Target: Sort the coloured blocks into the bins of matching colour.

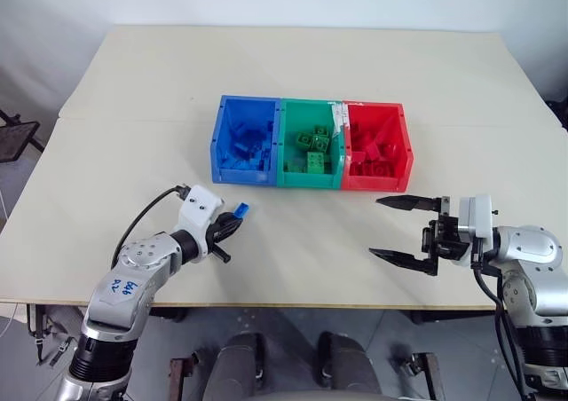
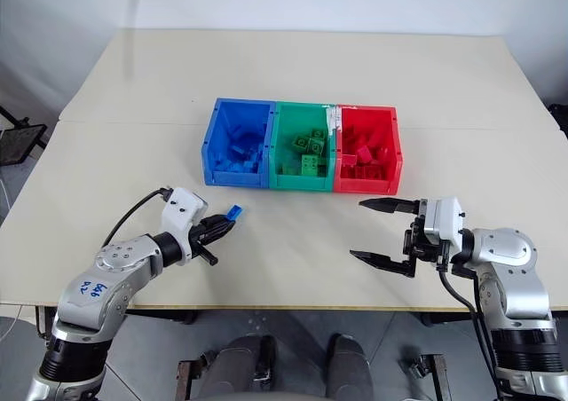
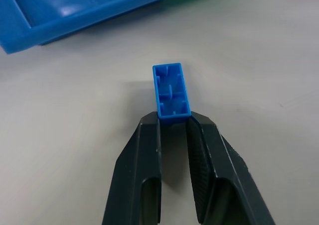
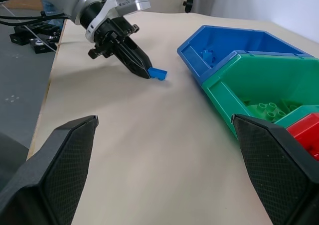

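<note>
1. The left end effector (image 1: 232, 224) sits low over the counter (image 1: 133, 153), its fingers pinching one end of a narrow blue block (image 3: 171, 91); the block's far end protrudes past the fingertips, hollow underside showing in the left wrist view.
2. The blue bin (image 1: 244, 141) stands just beyond the held block, leftmost in a row of three touching bins; it already contains blue bricks.
3. The green bin (image 1: 312, 144) occupies the middle and the red bin (image 1: 377, 145) the right; each holds bricks of its own colour.
4. The right end effector (image 1: 404, 230) hovers in front of the red bin, fingers spread wide, carrying nothing.
5. Step in hand, as judged: grasp of the blue block; the next move calls for a lift clear of the counter, a carry over the blue bin's near wall, then release.
</note>
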`<state>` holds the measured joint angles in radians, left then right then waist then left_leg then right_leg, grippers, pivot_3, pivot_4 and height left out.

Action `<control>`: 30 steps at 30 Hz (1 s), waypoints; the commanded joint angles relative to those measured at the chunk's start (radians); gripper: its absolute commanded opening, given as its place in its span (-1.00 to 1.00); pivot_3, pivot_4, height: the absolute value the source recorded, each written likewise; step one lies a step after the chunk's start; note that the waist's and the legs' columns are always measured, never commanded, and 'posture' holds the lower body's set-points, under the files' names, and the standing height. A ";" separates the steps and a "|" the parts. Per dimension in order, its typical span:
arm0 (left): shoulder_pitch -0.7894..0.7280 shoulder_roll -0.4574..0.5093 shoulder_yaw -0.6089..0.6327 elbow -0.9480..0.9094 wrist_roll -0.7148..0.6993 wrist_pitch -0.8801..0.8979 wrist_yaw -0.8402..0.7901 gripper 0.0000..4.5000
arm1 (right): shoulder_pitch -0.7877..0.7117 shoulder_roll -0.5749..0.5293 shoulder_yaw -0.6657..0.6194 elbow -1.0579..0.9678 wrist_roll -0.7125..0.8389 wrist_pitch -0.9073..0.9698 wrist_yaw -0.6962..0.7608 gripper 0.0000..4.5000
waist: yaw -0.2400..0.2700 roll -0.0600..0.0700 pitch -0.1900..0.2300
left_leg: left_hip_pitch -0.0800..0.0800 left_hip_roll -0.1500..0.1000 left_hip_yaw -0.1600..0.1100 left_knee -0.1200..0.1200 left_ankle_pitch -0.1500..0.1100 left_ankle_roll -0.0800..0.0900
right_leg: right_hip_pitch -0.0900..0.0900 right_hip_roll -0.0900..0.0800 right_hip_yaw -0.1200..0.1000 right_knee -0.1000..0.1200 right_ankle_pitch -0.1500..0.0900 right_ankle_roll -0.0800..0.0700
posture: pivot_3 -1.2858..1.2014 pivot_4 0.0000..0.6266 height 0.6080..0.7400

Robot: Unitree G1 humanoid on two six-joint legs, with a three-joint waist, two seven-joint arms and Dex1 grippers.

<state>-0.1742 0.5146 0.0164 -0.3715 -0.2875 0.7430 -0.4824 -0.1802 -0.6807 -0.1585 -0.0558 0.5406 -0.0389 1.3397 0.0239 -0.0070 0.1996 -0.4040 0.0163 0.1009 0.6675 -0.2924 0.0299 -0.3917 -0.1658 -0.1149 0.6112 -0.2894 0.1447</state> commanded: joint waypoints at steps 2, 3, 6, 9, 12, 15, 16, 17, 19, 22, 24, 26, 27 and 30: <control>-0.002 0.054 0.049 0.059 -0.020 -0.186 -0.135 -0.74 | -0.008 0.007 -0.002 -0.020 0.013 -0.010 -0.005 1.00 | 0.000 0.000 0.000 | 0.000 0.000 0.000 0.000 0.000 0.000 | 0.000 0.000 0.000 0.000 0.000 0.000 | 0.03 -0.52 1.00; -0.017 0.066 0.065 0.088 -0.034 -0.228 -0.175 -0.74 | -0.008 0.009 -0.002 -0.019 0.012 -0.012 -0.007 1.00 | -0.001 0.000 0.000 | 0.000 0.000 0.000 0.000 0.000 0.000 | 0.000 0.000 0.000 0.000 0.000 0.000 | 0.03 -0.52 1.00; -0.081 0.089 0.082 0.155 -0.045 -0.319 -0.249 -0.74 | -0.002 0.012 -0.005 -0.022 0.009 -0.014 -0.012 1.00 | 0.001 0.000 0.000 | 0.000 0.000 0.001 0.000 0.000 0.000 | -0.001 0.000 0.000 0.000 0.000 0.000 | 0.03 -0.52 1.00; -0.155 0.113 0.063 0.211 -0.037 -0.354 -0.300 -0.74 | 0.008 0.008 -0.014 -0.031 0.012 -0.012 -0.020 1.00 | 0.002 0.000 0.000 | -0.001 0.000 0.000 0.000 0.000 0.000 | 0.000 0.000 0.000 0.000 0.000 0.000 | 0.03 -0.52 1.00; -0.314 0.125 0.019 0.306 -0.010 -0.369 -0.347 -0.74 | 0.031 -0.001 -0.054 -0.060 0.030 0.001 -0.053 1.00 | 0.004 0.000 0.000 | -0.001 -0.001 0.001 0.000 0.000 0.001 | 0.000 0.000 -0.001 0.002 0.001 0.001 | 0.03 -0.52 1.00; -0.475 0.106 -0.034 0.445 0.050 -0.382 -0.337 -0.74 | 0.056 0.005 -0.105 -0.100 0.061 0.031 -0.125 1.00 | 0.004 0.000 0.000 | -0.002 -0.003 0.000 0.000 0.001 0.001 | 0.000 0.000 -0.002 0.001 0.001 0.001 | 0.03 -0.52 1.00; -0.521 0.095 -0.047 0.488 0.069 -0.384 -0.324 -0.74 | 0.064 0.008 -0.116 -0.113 0.068 0.038 -0.145 1.00 | 0.003 0.000 0.000 | -0.002 -0.004 0.001 0.000 0.001 0.002 | 0.000 0.000 -0.001 0.001 0.001 0.002 | 0.03 -0.52 1.00; -0.570 0.078 -0.058 0.543 0.092 -0.377 -0.295 -0.74 | 0.073 0.012 -0.126 -0.127 0.074 0.043 -0.165 1.00 | 0.003 0.000 0.000 | -0.002 -0.005 0.001 0.000 0.001 0.002 | 0.001 0.001 -0.001 0.001 0.001 0.002 | 0.03 -0.52 1.00; -0.660 0.041 -0.080 0.660 0.126 -0.376 -0.273 -0.74 | 0.086 0.027 -0.143 -0.159 0.082 0.054 -0.215 1.00 | 0.003 0.000 0.000 | -0.002 -0.005 0.001 0.000 0.001 0.002 | 0.001 0.001 -0.001 0.001 0.001 0.002 | 0.03 -0.52 1.00; -0.725 0.016 -0.109 0.772 0.166 -0.397 -0.276 -0.74 | 0.096 0.041 -0.153 -0.194 0.086 0.063 -0.264 1.00 | -0.002 0.000 0.000 | -0.002 -0.005 0.002 0.000 0.001 0.002 | 0.000 0.002 -0.001 0.001 0.001 0.002 | 0.03 -0.52 1.00; -0.749 0.005 -0.122 0.814 0.182 -0.393 -0.285 -0.74 | 0.097 0.046 -0.159 -0.211 0.090 0.070 -0.292 1.00 | -0.007 0.000 0.000 | -0.002 -0.004 0.003 0.000 0.001 0.002 | -0.001 0.003 -0.001 0.001 0.001 0.002 | 0.03 -0.52 1.00; -0.765 0.001 -0.129 0.841 0.199 -0.388 -0.282 -0.74 | 0.097 0.048 -0.163 -0.221 0.094 0.076 -0.314 1.00 | -0.007 -0.001 0.000 | -0.002 -0.004 0.004 -0.001 0.001 0.002 | -0.001 0.003 -0.001 0.001 0.001 0.002 | 0.03 -0.52 1.00; -0.769 -0.001 -0.125 0.848 0.197 -0.382 -0.281 -0.63 | 0.097 0.048 -0.162 -0.222 0.094 0.076 -0.319 1.00 | -0.006 -0.001 0.000 | -0.002 -0.004 0.004 0.000 0.001 0.002 | -0.001 0.003 -0.001 0.001 0.001 0.002 | 0.03 -0.52 1.00; -0.764 0.003 -0.111 0.833 0.189 -0.382 -0.281 -0.25 | 0.100 0.048 -0.157 -0.226 0.094 0.076 -0.324 1.00 | -0.005 -0.001 0.000 | -0.002 -0.004 0.004 0.000 0.001 0.002 | -0.001 0.003 0.000 0.001 0.001 0.002 | 0.03 -0.52 1.00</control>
<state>-0.9173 0.5036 -0.1223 0.4809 -0.1013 0.3641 -0.7648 -0.0873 -0.6336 -0.2880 -0.2454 0.6155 0.0428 1.0225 0.0189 -0.0076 0.1998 -0.4058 0.0126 0.1045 0.6680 -0.2912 0.0315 -0.3925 -0.1628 -0.1146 0.6122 -0.2880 0.1469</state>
